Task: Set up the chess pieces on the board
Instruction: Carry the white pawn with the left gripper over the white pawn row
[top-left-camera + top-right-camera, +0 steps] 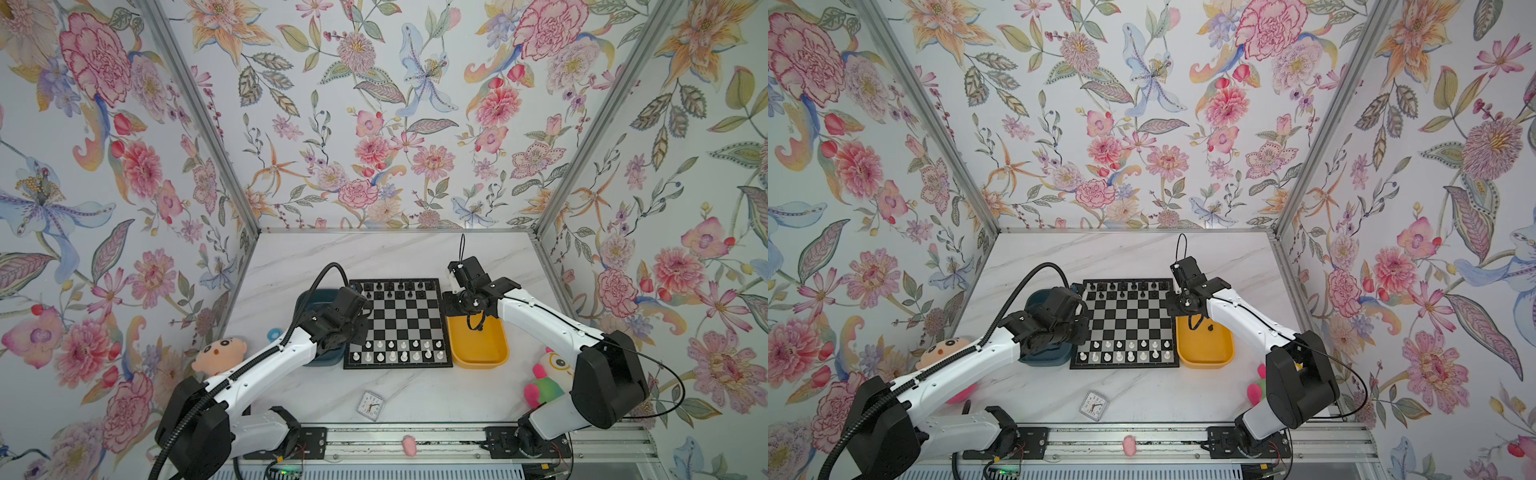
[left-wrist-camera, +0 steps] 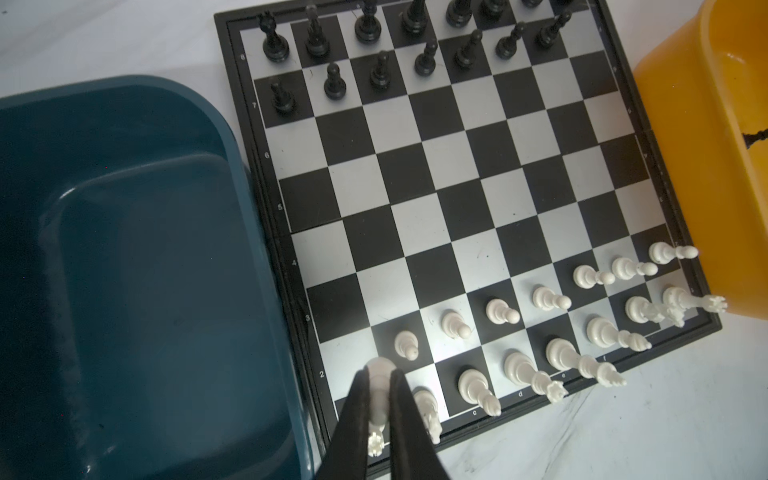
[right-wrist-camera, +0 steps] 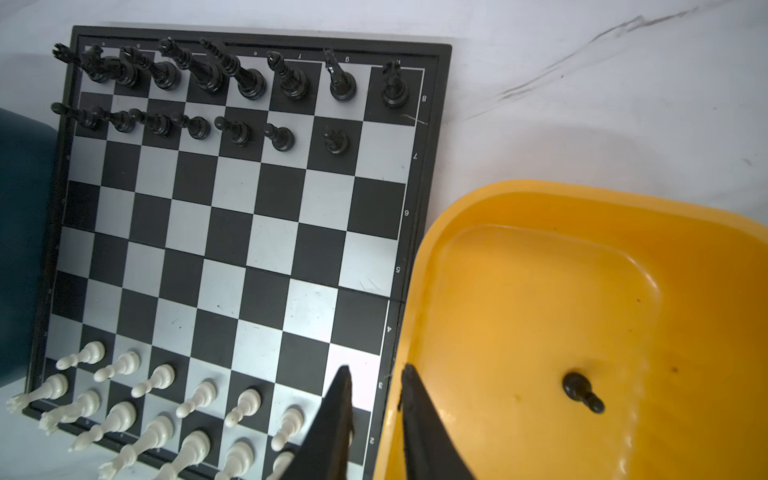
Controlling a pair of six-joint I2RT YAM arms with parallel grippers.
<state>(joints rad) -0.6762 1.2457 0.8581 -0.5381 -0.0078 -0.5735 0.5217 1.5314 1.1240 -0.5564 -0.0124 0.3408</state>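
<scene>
Our left claw is clenched on a white piece, most likely a pawn. It holds the piece upright over the near corner of the board, on the side of the teal tray. We cannot tell whether its base touches the square. A white pawn and a white knight stand just beside it, so there is little room for setting it down. Our right claw is released, its jaws apart with nothing between them, above the seam where the board meets the yellow tray. We judge the task nearly finished. Most of the chess pieces stand in two white rows near us and two black rows at the far edge. The white pawn row lacks its end piece on the teal side, and the black pawn row stops one square short on the yellow side. One black pawn stands upright in the yellow tray, well apart from the right claw, and needs fetching. What we see of the teal tray holds no pieces. A small clock and plush toys sit on the surface, clear of both reaches.
</scene>
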